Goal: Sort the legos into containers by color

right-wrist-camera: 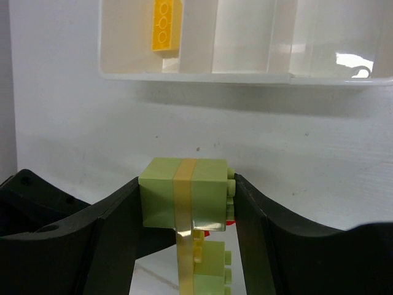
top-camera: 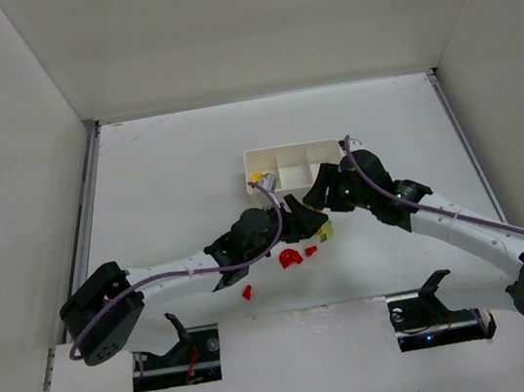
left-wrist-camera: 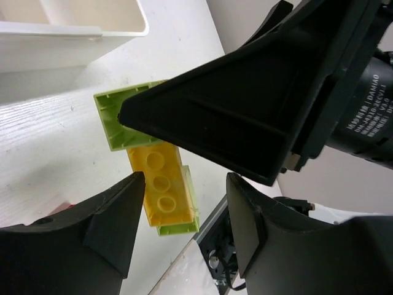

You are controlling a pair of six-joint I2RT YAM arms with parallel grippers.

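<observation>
A red wedge (top-camera: pixel 247 293) lies farthest left on the table (top-camera: pixel 160 172), at 7 o'clock from the left gripper (left-wrist-camera: pixel 184 183). Its fingers stand partly apart; a yellow brick (left-wrist-camera: pixel 158 184) shows between them with a gap on one side, so nothing is clamped. A red half-disc (top-camera: pixel 289 258) and a smaller red piece (top-camera: pixel 311 250) lie at its 6 o'clock. The right gripper (right-wrist-camera: pixel 185 184) is closed on a pale green and yellow stack (right-wrist-camera: pixel 159 193), both fingers pressed on its sides. At 12 o'clock from there, the white tray (top-camera: pixel 292 165) holds one yellow lego (right-wrist-camera: pixel 166 24) in its left compartment
</observation>
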